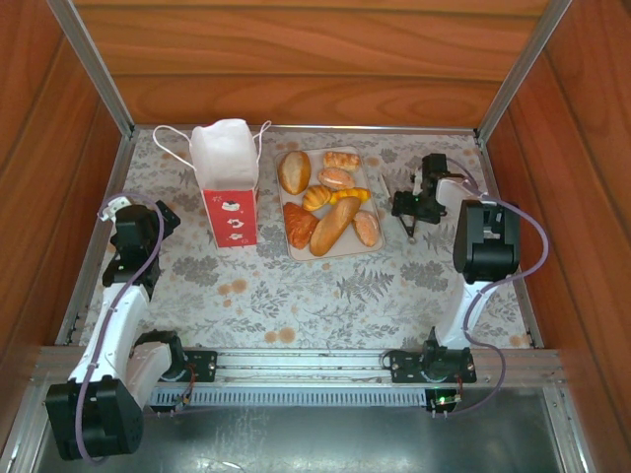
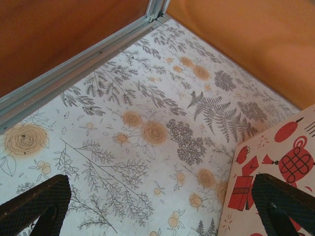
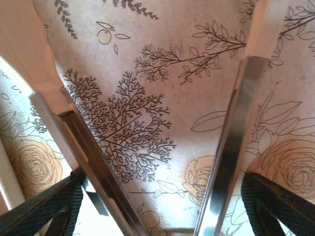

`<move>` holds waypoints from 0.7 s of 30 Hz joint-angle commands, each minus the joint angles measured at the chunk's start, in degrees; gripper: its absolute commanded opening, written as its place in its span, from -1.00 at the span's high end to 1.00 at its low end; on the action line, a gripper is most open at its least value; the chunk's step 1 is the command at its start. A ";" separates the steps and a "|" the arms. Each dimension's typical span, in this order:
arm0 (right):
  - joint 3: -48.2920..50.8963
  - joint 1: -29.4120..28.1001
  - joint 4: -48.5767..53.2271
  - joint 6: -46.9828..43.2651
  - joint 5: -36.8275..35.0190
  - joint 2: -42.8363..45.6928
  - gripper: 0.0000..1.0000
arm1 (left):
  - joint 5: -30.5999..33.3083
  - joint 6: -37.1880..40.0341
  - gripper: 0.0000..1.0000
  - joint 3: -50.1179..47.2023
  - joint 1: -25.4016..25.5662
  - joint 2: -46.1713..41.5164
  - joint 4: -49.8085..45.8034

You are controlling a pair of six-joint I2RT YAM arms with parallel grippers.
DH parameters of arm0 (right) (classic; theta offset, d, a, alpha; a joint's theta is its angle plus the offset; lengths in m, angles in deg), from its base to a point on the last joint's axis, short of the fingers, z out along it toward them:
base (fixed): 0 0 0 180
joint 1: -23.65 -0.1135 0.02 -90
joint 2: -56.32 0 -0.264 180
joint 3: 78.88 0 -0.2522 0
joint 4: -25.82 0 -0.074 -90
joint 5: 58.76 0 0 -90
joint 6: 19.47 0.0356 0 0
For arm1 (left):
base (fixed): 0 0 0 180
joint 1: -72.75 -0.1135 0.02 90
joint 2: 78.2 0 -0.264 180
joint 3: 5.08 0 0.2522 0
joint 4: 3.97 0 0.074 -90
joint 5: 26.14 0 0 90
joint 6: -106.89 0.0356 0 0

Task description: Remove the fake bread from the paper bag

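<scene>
The paper bag (image 1: 229,182) stands upright at the back left, white above and red below; its inside is not visible. Several pieces of fake bread (image 1: 335,225) lie on a pale tray (image 1: 335,255) to its right. My left gripper (image 1: 148,225) is open and raised beside the bag's left side. In the left wrist view, that gripper (image 2: 157,209) has nothing between its fingers, and the bag's pale side with red drawings (image 2: 275,157) is at the right fingertip. My right gripper (image 1: 412,209) hovers just right of the tray, open. Metal tongs (image 3: 236,128) stand spread between the fingers of the right gripper (image 3: 162,211).
Wooden walls with metal rails (image 1: 94,69) enclose the flowered tablecloth (image 1: 325,296) on three sides. The bag's cord handles (image 1: 170,133) stick out to the left and right. The cloth in front of the bag and tray is bare.
</scene>
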 commanded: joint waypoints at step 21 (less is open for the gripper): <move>23.82 -0.78 -15.87 9.98 -19.58 31.06 -1.00 | 0.96 20.24 -1.00 -6.70 -0.26 0.74 18.31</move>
